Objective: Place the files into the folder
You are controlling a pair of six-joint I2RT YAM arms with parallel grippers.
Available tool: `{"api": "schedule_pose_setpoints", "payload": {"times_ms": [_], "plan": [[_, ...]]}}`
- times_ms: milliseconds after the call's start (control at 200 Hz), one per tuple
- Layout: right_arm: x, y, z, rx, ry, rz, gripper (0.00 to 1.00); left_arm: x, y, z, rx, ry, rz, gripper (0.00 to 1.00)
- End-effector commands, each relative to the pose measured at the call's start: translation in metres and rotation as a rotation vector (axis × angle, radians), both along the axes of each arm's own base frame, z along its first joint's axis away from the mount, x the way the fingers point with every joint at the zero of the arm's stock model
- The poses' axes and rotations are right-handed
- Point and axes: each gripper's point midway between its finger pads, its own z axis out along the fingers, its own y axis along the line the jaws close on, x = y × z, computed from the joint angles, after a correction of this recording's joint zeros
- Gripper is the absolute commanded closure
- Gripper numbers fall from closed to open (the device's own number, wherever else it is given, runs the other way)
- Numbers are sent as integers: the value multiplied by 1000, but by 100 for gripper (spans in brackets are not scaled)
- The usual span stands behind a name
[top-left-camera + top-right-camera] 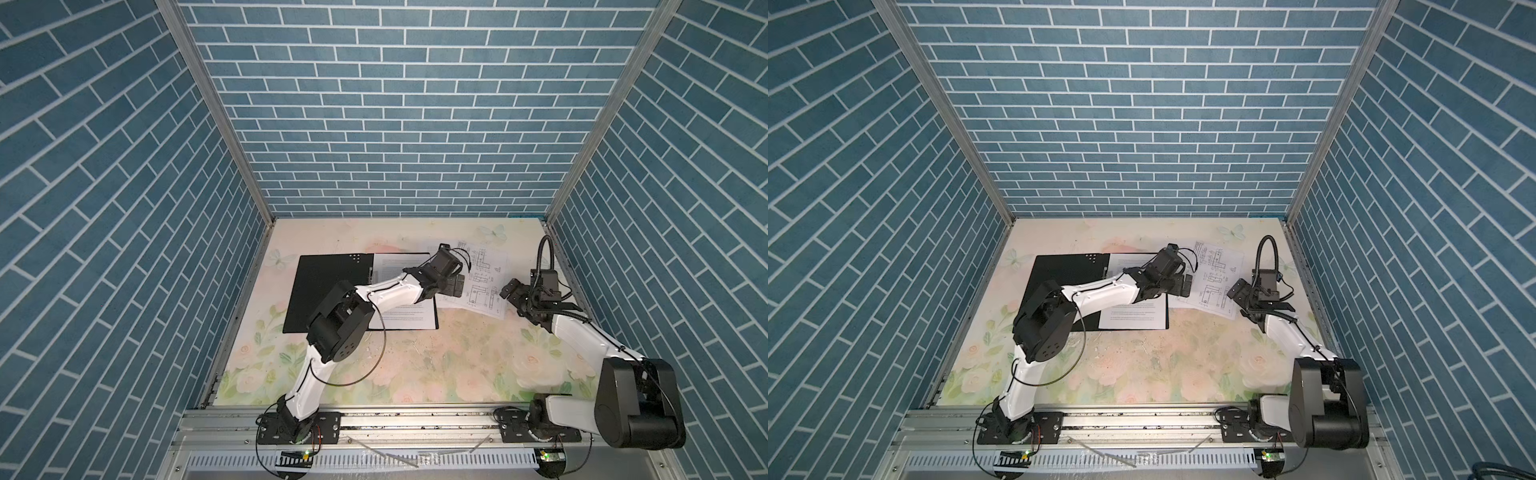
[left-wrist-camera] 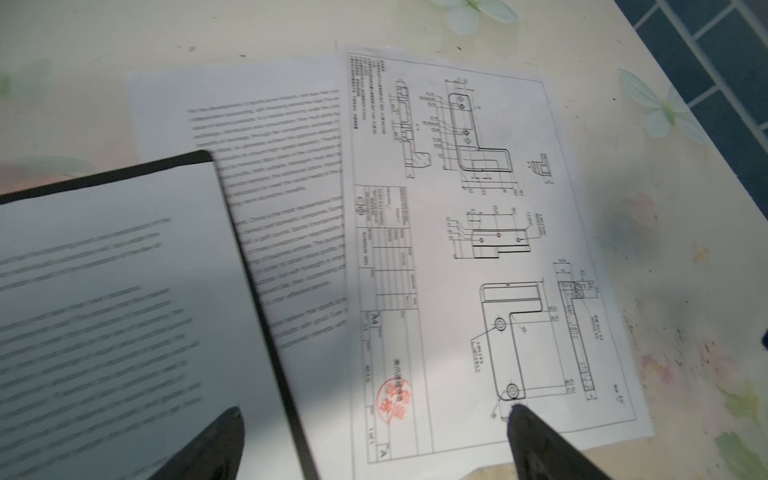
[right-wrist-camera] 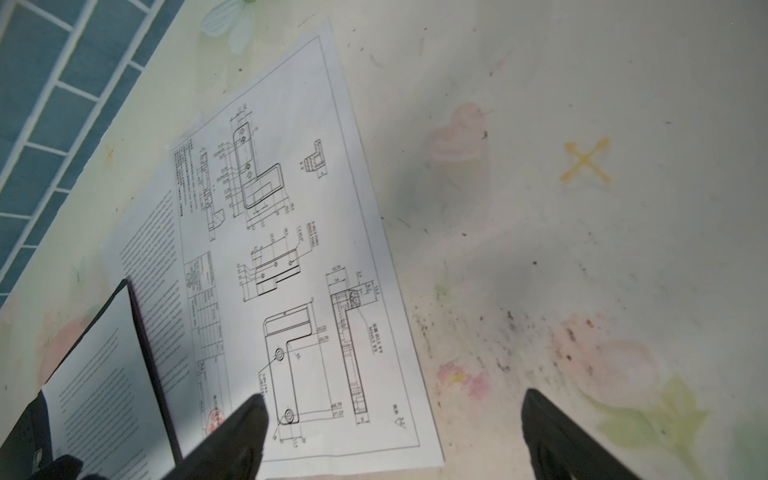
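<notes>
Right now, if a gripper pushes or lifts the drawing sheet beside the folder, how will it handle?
Probably floppy: the drawing sheet is a thin page lying flat on the table, so a lifted edge should droop. It likely slides easily when pushed, perhaps dragging the text sheet it overlaps. Likely hard to pinch: no raised edge shows.

Print on the text sheet (image 2: 286,166) seems unreadably blurred.

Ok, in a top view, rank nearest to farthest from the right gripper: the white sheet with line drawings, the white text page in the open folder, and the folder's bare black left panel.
1. White sheet with line drawings, just left of the right gripper.
2. White text page, in the folder's right half.
3. Bare black left panel of the folder, farthest left.
</notes>
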Motion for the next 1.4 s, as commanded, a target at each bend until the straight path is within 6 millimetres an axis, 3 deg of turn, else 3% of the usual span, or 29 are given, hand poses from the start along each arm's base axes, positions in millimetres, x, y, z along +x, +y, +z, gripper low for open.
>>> {"api": "schedule_pose_setpoints", "payload": {"times_ms": [0,210,620,1050,1395], "plan": [[6,-3,-10,13,-16,34,5,-14,-12,-21,39,95,-67,0],[19,5,-17,89,-29,68,6,-8,-16,-31,85,105,-46,0],[25,10,-37,151,18,77,8,-8,-22,-52,105,162,-45,0],[14,27,-56,250,93,113,14,-19,-33,-67,87,218,-90,0],[-11,30,-63,276,124,99,16,-39,-47,-78,73,264,-153,0]]}}
